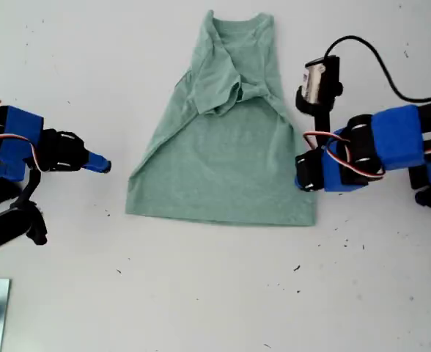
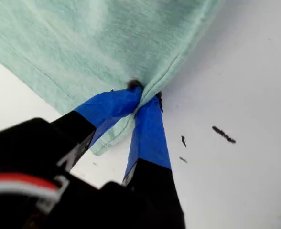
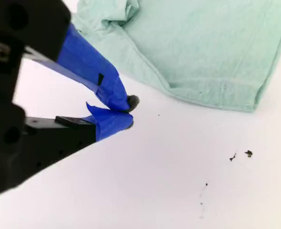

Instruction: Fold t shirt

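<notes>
1. The t shirt (image 1: 226, 139) lies flat on the white table (image 1: 201, 293), long axis neck to hem.
2. My first gripper (image 2: 143, 98) is pinched on its side edge near the hem.
3. My second gripper (image 3: 130, 113), nearly closed and empty, sits off the opposite edge.

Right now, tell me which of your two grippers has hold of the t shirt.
My first gripper, at the exterior view's right, is pinched shut on the t shirt edge. My second gripper sits on bare table beside it, holding nothing.
</notes>
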